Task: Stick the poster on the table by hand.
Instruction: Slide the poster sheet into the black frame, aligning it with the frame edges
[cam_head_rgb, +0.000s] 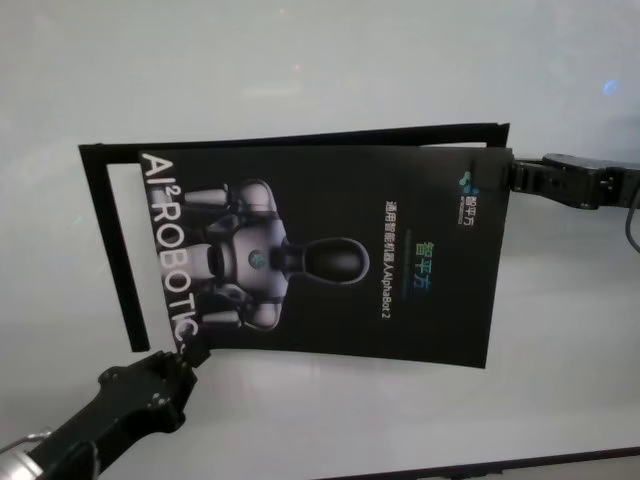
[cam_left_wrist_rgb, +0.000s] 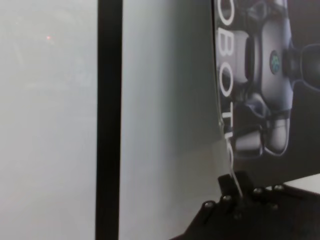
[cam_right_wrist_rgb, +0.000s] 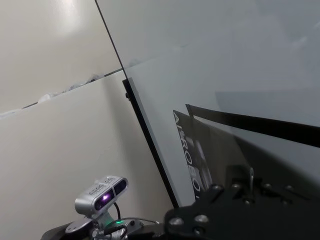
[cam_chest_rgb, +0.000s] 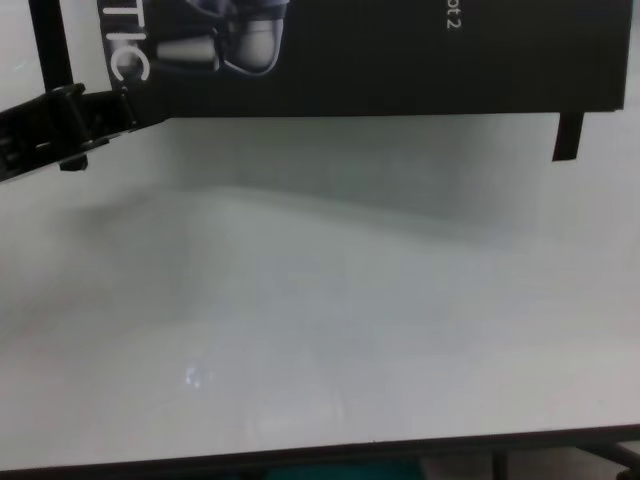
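Note:
The poster (cam_head_rgb: 330, 250) is a glossy black sheet with white letters and a grey-white robot picture, spread over the white table (cam_head_rgb: 300, 60). Narrow black strips (cam_head_rgb: 108, 250) run along its left and far edges. My left gripper (cam_head_rgb: 190, 350) is shut on the poster's near left corner, by the last white letters (cam_chest_rgb: 125, 65). The left wrist view shows its fingertips (cam_left_wrist_rgb: 235, 192) pinching the sheet's edge (cam_left_wrist_rgb: 227, 165). My right gripper (cam_head_rgb: 515, 178) is shut on the far right corner. The near edge (cam_chest_rgb: 400, 108) throws a soft shadow on the tabletop.
A short black strip (cam_chest_rgb: 568, 135) hangs from the poster's near right corner. The table's dark front edge (cam_chest_rgb: 320, 455) runs along the bottom of the chest view. In the right wrist view a grey camera unit (cam_right_wrist_rgb: 102, 192) sits beyond the table's edge (cam_right_wrist_rgb: 150, 145).

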